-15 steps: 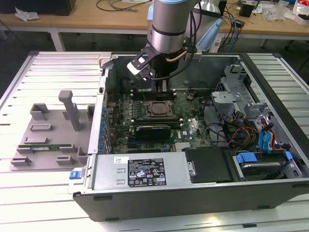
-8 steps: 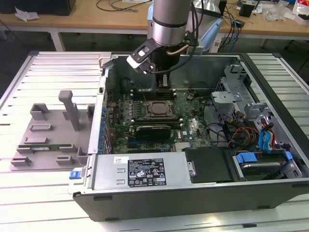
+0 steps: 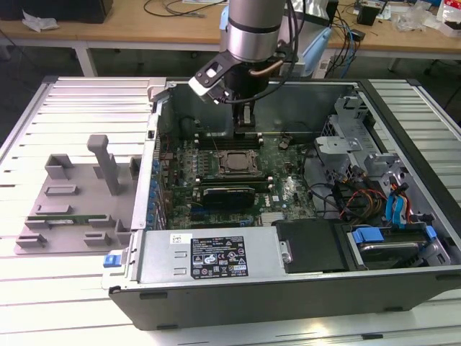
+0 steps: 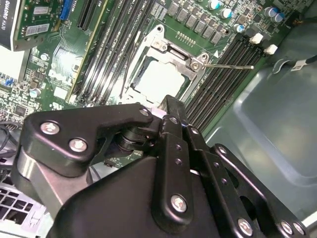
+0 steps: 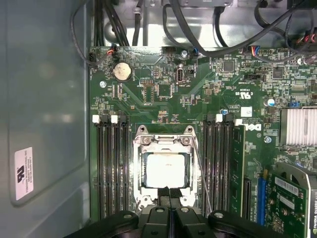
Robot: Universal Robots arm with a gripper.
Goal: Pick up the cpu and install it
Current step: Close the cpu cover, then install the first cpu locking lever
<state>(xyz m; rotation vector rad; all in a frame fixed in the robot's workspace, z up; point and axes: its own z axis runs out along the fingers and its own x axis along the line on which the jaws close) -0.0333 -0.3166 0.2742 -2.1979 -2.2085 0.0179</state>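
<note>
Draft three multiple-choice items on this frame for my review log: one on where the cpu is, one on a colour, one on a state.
1. Where is the cpu?
A. seated in the motherboard socket
B. outside the case
C. lifted clear in the claw

2. What colour is the motherboard?
A. blue
B. green
C. red

3. How is the computer case?
A. shut by a side panel
B. open, with its insides exposed
C. standing upright

Answers:
1 A: in the first wrist view the cpu lies flat inside the socket frame, with the claw at its edge.
2 B: the motherboard is green in both wrist views.
3 B: the computer case lies on its side, and the exterior view looks straight in at the board.
</note>
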